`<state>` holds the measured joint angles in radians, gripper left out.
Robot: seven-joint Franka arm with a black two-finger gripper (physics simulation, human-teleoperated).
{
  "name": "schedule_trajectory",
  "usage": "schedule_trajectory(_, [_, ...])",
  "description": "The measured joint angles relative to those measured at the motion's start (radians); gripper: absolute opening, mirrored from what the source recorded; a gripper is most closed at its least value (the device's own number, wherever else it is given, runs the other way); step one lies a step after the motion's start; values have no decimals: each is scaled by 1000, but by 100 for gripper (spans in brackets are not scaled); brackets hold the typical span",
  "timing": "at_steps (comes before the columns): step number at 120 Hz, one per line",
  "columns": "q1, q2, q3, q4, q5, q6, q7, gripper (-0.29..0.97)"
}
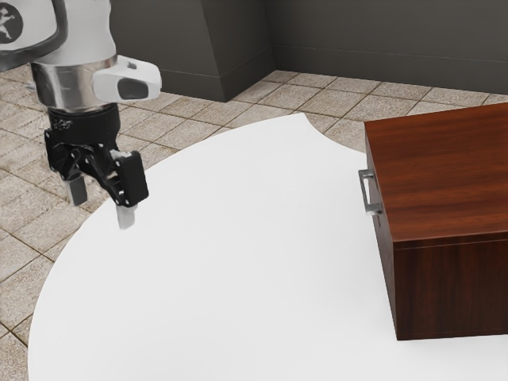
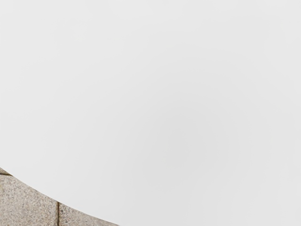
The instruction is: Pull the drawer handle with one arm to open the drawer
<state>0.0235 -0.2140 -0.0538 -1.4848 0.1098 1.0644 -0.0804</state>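
Table (image 1: 238, 262): white, smooth top with a curved edge; seen in the wrist view (image 2: 164, 94) too.
Floor (image 1: 175, 119): beige-brown stone tiles, dark joints, beyond the table's rim (image 2: 28, 207).
Wall (image 1: 381, 32): dark grey, behind the floor.
Block (image 1: 206, 40): grey, jutting from the wall.

Exterior view: set at the arm's side, raised, angled down across the white worktop (image 1: 262, 262) toward the exterior view's right. Far enough back to take in the gripper (image 1: 101, 206) at the exterior view's left, the drawer cabinet (image 1: 444, 214) at its right, and the tiled floor (image 1: 159, 119) and dark wall (image 1: 381, 32) behind.

Wrist view: mounted on the hand, facing down, close over the worktop (image 2: 150, 94), catching its curved edge and a corner of the tiled floor (image 2: 28, 202).

Shared by both: white surface, rounded rim, tiles beyond.
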Motion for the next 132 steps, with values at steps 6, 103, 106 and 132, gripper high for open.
schedule_trajectory(6, [-17,15,-5,-8,-2,84,-5,68])
schedule_trajectory(103, [-23,85,21,-302,-365,859,-378,68])
schedule_trajectory(106, [-21,85,22,-312,-380,886,-392,68])
schedule_trajectory(132, [-27,208,22,-280,-504,1086,-489,68])
